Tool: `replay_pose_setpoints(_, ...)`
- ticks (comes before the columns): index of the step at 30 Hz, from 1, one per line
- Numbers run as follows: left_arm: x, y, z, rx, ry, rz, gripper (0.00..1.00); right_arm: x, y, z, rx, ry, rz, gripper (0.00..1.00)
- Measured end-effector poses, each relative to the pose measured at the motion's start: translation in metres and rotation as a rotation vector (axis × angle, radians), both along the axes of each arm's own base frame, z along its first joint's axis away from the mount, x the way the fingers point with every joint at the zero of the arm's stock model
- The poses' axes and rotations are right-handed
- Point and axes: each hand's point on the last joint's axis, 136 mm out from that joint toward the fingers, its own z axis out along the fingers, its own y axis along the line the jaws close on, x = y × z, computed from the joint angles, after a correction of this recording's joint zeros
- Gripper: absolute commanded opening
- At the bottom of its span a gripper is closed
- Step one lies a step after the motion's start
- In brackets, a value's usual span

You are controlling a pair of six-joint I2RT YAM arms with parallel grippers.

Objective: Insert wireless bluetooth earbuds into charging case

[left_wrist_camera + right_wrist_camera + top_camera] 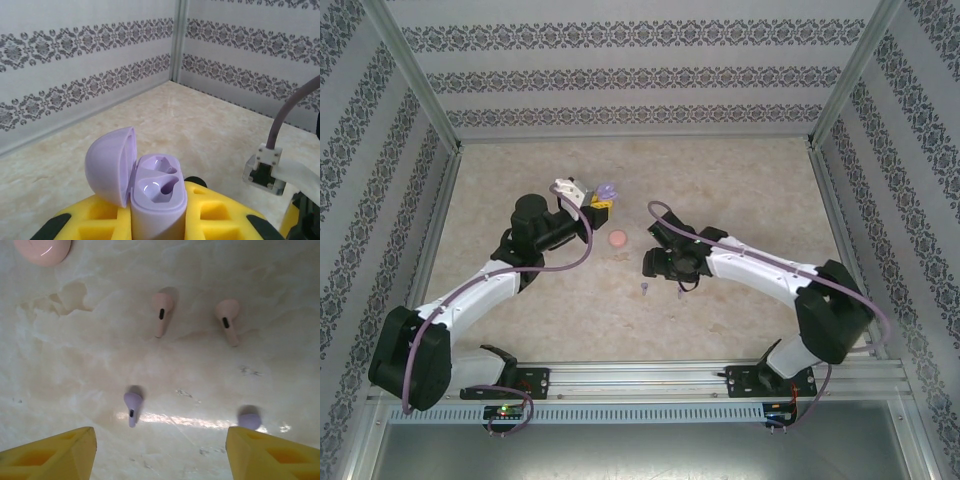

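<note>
In the left gripper (596, 203), clenched tight between yellow fingers (220, 220): one lilac charging case (157, 200), upright, lid hinged open to the left, both wells empty.

Under the right gripper (160, 455), fingers spread wide, grasping nothing: four earbuds lying apart on the marbled table (75, 365).

- Farther from the fingers, side by side: two pale pink earbuds (161, 312).
- Nearer the fingers: two lilac earbuds (132, 407), one with its stem plain, the other a blurred blob just beyond the right finger, probably end-on.

Between the two grippers in the top view, resting on the table: one pink case (618, 239), round.
</note>
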Motion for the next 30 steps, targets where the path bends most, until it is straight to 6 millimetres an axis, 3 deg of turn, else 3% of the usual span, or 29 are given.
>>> replay_pose_setpoints(4, 0.003, 0.003, -0.002, -0.045, -0.028, 0.024, 0.0, 0.003, 0.02, -0.006, -0.025, 0.016, -0.003, 0.65)
replay_pose_setpoints(9, 0.006, 0.005, 0.016, -0.129, -0.107, 0.044, 0.0, 0.003, 0.034, -0.018, -0.083, 0.038, -0.012, 0.61)
replay_pose_setpoints(21, 0.002, 0.014, 0.041, -0.259, -0.2, 0.078, 0.0, -0.002, 0.034, -0.053, -0.184, 0.108, -0.026, 0.49)
replay_pose_setpoints(30, 0.0, 0.016, 0.042, -0.285, -0.202, 0.078, 0.0, 0.003, 0.039, -0.063, -0.199, 0.12, -0.024, 0.43)
